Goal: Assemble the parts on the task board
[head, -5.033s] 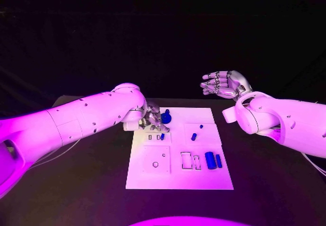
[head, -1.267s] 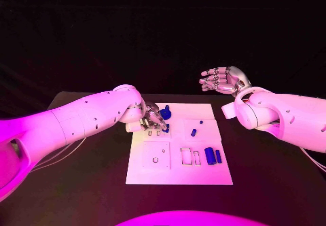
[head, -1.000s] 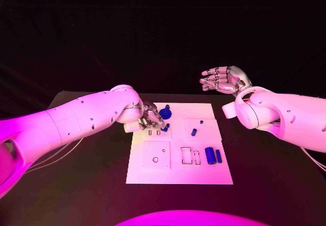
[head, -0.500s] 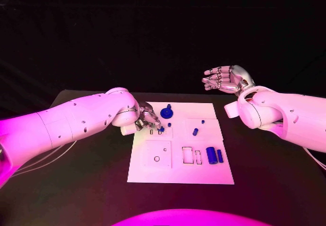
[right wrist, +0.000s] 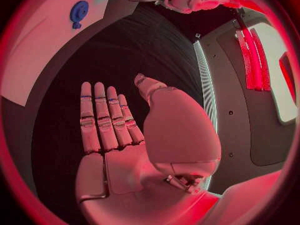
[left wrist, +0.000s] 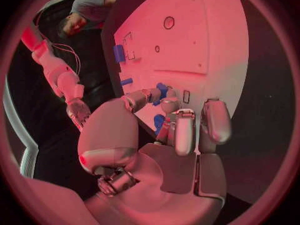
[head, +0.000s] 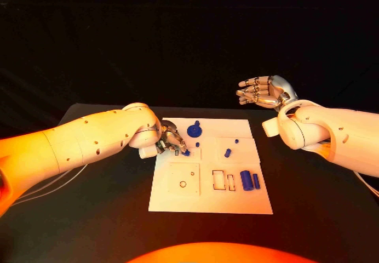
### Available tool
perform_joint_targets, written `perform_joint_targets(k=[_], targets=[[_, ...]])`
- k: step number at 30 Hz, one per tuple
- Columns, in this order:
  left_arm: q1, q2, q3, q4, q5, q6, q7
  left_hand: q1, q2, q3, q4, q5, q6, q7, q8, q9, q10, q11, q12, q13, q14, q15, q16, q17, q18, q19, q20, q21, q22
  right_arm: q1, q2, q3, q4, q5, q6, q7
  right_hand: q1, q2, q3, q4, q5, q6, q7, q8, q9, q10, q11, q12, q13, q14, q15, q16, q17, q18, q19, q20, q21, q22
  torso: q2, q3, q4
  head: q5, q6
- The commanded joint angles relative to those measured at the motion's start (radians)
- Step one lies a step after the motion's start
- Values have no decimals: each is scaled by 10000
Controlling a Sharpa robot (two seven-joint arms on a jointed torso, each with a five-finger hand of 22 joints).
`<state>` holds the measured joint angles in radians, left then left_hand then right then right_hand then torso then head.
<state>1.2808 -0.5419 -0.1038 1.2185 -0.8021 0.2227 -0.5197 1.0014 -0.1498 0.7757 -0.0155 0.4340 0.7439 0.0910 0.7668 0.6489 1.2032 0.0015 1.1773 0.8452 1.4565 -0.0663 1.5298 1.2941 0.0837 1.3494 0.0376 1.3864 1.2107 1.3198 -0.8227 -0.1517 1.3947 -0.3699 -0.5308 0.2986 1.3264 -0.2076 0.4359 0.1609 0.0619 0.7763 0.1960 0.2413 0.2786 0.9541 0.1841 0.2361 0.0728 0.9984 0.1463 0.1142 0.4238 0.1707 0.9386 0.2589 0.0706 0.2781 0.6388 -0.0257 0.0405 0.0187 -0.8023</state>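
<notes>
A small blue part (head: pixel 186 153) sits pinched in the fingers (left wrist: pixel 164 92) of my left hand (head: pixel 171 143), low over the far-left slots of the white task board (head: pixel 210 194), which lies mid-worktop (head: pixel 95 219). My right hand (head: pixel 264 91) hangs beyond the board's far right corner, fingers loosely curled, holding nothing.

Task board (head: pixel 209 197) lies mid-table (head: pixel 95 219), parts (head: pixel 246 179) on it
</notes>
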Motion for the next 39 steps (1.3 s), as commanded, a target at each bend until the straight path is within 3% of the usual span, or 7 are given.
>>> perform_joint_targets(k=[1,18,39], targets=[[-3,28,-9,19,-63,8,-18,-33,319,1140,-263,1056,1097,-424,592,1354,946,-262,203,235,1006,-108,190,2283,-87,260,-17,193,210,0,9,4,-4,-6,29,22,-78,266,-207,-104,100,102,428,-131,-55,26,10,-88,-86,-18,8,-161,-79,134,-131,-3,-58,-82,3,6,-2,7,-1],[-25,100,-50,-37,-343,-485,-19,-166,386,864,-168,944,1212,-487,576,1396,1091,-304,269,377,1024,-137,219,2346,-99,282,-42,207,258,0,7,3,-12,-6,27,32,-78,266,-207,-104,100,102,428,-131,-55,26,10,-88,-86,-18,8,-161,-79,134,-131,-3,-58,-82,13,3,-6,-12,-5],[-68,135,-64,-47,-627,-329,-43,-228,344,312,-71,824,1274,-541,509,1440,1172,-338,272,464,1033,-160,233,2378,-104,284,-67,194,270,-3,10,1,-32,-6,33,38,-78,276,-218,-111,100,125,418,-142,-58,39,3,-104,-89,-12,6,-176,-110,135,-129,-3,-57,-127,13,1,-5,-16,-32]])
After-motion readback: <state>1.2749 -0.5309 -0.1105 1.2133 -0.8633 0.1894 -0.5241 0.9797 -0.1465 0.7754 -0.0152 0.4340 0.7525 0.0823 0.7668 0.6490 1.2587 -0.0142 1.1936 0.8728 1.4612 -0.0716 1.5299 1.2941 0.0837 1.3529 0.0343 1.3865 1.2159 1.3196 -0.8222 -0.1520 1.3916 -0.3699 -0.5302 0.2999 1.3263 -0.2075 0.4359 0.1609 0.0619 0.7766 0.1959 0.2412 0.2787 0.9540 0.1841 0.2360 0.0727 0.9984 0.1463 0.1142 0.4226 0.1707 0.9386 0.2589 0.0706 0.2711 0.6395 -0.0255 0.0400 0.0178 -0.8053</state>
